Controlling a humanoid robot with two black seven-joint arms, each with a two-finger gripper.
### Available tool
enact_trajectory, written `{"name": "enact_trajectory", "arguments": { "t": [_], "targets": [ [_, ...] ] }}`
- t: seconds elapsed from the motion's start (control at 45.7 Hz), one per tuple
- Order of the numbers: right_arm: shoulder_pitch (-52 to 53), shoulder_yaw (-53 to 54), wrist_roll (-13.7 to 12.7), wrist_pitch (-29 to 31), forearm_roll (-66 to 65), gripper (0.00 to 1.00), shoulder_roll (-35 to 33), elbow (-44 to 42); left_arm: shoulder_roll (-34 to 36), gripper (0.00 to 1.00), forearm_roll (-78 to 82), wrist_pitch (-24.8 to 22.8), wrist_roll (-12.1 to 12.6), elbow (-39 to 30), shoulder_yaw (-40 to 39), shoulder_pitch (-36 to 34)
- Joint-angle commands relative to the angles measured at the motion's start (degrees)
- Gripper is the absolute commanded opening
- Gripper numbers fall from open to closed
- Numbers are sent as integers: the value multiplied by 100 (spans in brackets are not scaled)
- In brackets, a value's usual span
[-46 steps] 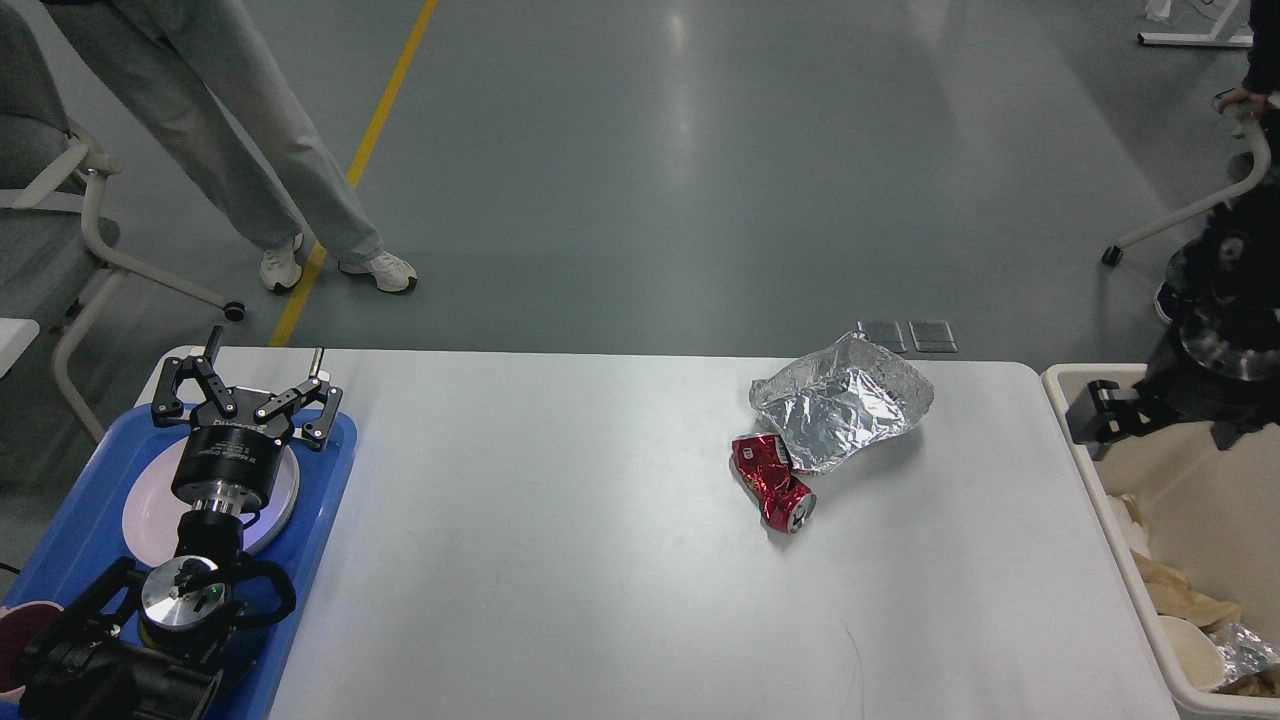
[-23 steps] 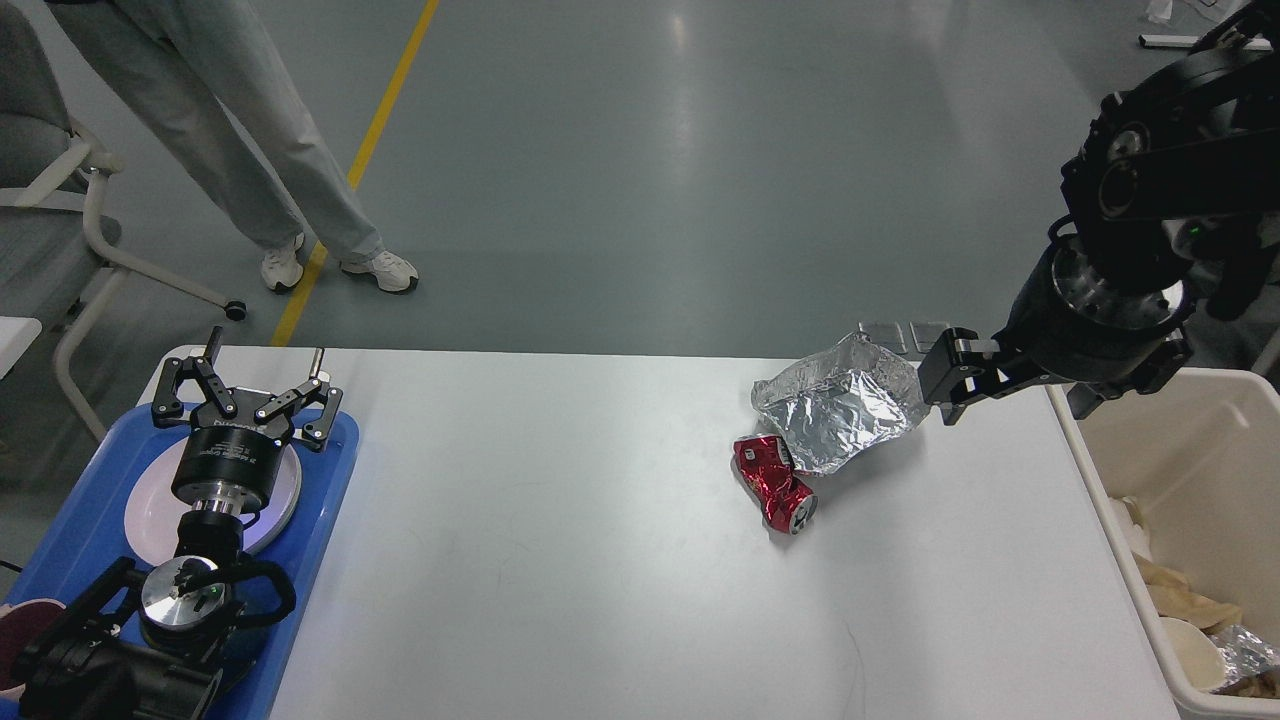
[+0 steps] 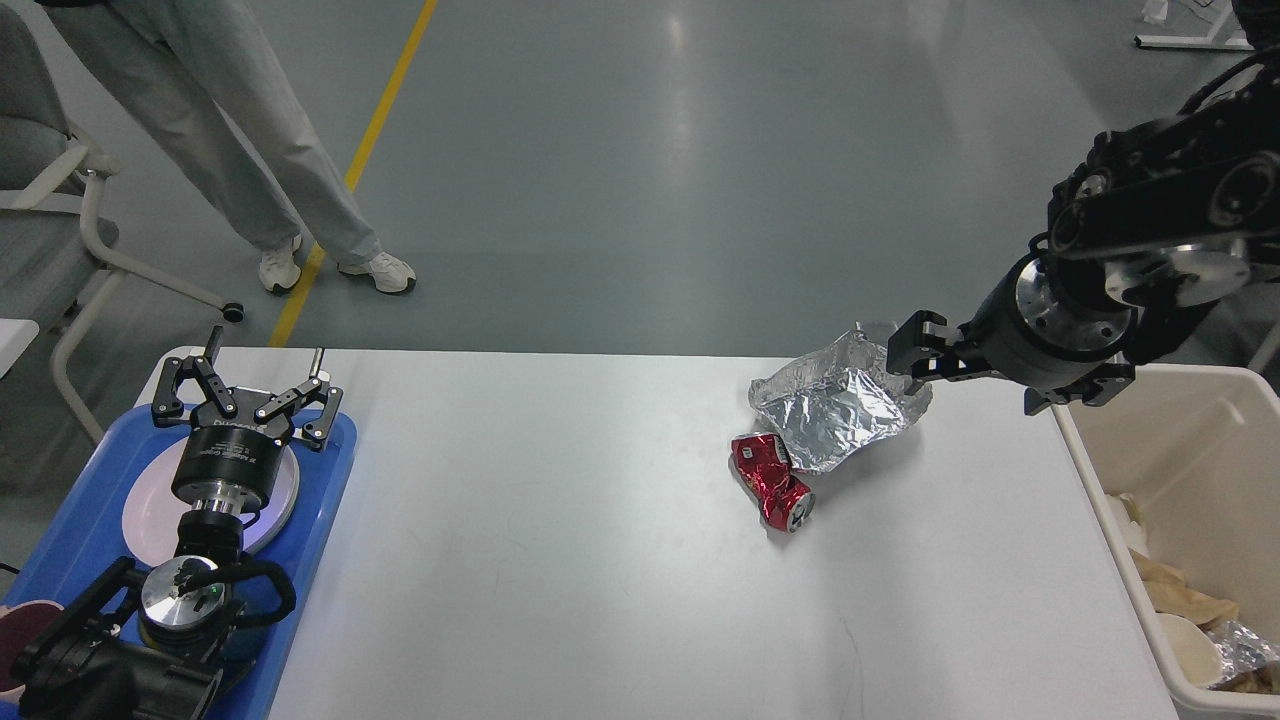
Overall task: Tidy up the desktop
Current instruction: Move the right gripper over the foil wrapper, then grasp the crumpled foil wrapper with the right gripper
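Desk: our white desk (image 3: 560, 560) fills the lower middle of the head view, flanked by a blue tray on its left and a cream bin on its right
Left tool: our left tool (image 3: 243, 392) hangs over the blue tray (image 3: 330, 500), fingers spread wide and released, gripping nothing, well above a white plate (image 3: 150, 515)
Right tool: our right tool (image 3: 912, 350) reaches in from the right, at the far right edge of the foil; it shows dark and end-on, but it is released, though we cannot tell whether it touches the foil
Foil: a crumpled sheet of silver foil (image 3: 835, 410) lies on the desk toward the far right
Can: a crushed red can (image 3: 772, 482) lies on its side, touching the foil's near edge
Bin: the cream bin (image 3: 1190, 440) beside the desk holds crumpled paper and foil scraps
Floor: a person's legs (image 3: 250, 130) stand near a yellow line (image 3: 365, 150)
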Motion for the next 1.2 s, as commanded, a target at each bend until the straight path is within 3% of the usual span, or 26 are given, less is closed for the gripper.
{"name": "enact_trajectory", "arguments": {
  "t": [0.0, 0.109, 0.394, 0.613, 0.854, 0.985, 1.182],
  "targets": [
    [-904, 327, 20, -295, 57, 100, -52, -633, 0, 96, 0, 0, 0, 0, 0, 0],
    [-1607, 652, 20, -787, 180, 100, -96, -1134, 0, 96, 0, 0, 0, 0, 0, 0],
    [-3953, 1575, -33, -911, 215, 100, 88, -3428, 0, 96, 0, 0, 0, 0, 0, 0],
    [-5308, 2260, -577, -929, 250, 100, 423, -5080, 0, 96, 8, -9, 9, 0, 0, 0],
    [-6539, 2691, -578, -938, 118, 100, 1134, -7084, 0, 96, 0, 0, 0, 0, 0, 0],
    [-6917, 2691, -560, -1069, -206, 98, 1354, -7604, 0, 96, 0, 0, 0, 0, 0, 0],
    [-7023, 2779, -525, -1254, -383, 97, 1390, -7701, 0, 96, 9, 0, 8, 0, 0, 0]
  ]
}}
